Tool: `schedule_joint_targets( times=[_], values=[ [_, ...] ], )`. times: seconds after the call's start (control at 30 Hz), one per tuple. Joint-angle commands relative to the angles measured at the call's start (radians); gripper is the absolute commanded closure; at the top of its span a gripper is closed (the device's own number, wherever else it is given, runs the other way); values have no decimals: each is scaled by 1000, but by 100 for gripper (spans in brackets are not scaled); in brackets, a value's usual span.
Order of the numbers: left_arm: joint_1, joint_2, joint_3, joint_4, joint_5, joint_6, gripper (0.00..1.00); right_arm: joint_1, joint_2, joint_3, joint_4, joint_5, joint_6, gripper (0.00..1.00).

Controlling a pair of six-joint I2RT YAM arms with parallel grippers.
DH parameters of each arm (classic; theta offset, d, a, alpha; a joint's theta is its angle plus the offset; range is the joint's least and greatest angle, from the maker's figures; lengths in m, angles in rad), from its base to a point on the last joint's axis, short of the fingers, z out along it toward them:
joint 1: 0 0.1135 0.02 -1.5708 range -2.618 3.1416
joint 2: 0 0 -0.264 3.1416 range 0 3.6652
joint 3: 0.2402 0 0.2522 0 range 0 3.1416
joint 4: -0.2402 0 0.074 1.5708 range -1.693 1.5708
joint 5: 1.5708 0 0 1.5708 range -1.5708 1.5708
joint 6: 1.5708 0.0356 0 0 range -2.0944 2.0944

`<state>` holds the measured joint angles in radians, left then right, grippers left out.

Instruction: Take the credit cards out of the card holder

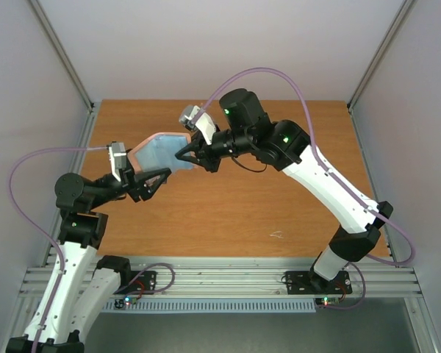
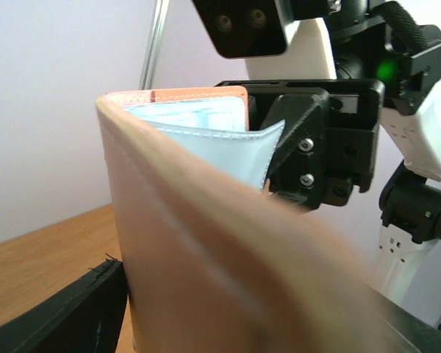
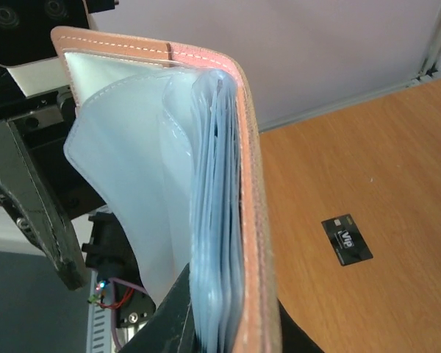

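Two grippers meet at the holder (image 1: 160, 152), raised above the table (image 1: 228, 213). We see the right gripper (image 1: 185, 155) clamped on its edge and the left gripper (image 1: 160, 179) with jaws apart around it. One dark card (image 3: 347, 240) lies on the table.

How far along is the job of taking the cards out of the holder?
Done: one dark card lies on the table. In hand: the right gripper clamps the open card holder in the air, the left gripper open beside it. Left: no other card shows outside, so the rest probably sit in the pockets.
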<state>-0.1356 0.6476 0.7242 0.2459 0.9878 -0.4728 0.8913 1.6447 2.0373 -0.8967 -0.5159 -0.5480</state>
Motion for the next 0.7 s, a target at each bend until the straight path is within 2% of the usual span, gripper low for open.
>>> schedule_joint_targets(
  times=[0.0, 0.17, 0.27, 0.37, 0.57, 0.6, 0.67],
  values=[
    [-12, -1, -5, 4, -41, 14, 30, 52, 9, 10, 83, 60, 38, 99],
    [-22, -1, -11, -62, -40, 112, 32, 54, -3, 6, 164, 22, 119, 99],
    [-22, -3, -20, -75, -79, 153, 39, 63, 0, 10, 176, -3, 132, 99],
    [-22, -8, -21, -71, -108, 173, 54, 64, -2, 11, 168, -2, 132, 99],
    [-20, -8, -19, -35, -168, 146, 94, 64, -8, -2, 139, -20, 135, 99],
    [-17, -10, -19, -33, -174, 143, 99, 63, -13, -9, 136, -22, 135, 99],
    [-10, -12, -16, -33, -177, 124, 100, 55, -18, -11, 114, -28, 129, 97]
  ],
)
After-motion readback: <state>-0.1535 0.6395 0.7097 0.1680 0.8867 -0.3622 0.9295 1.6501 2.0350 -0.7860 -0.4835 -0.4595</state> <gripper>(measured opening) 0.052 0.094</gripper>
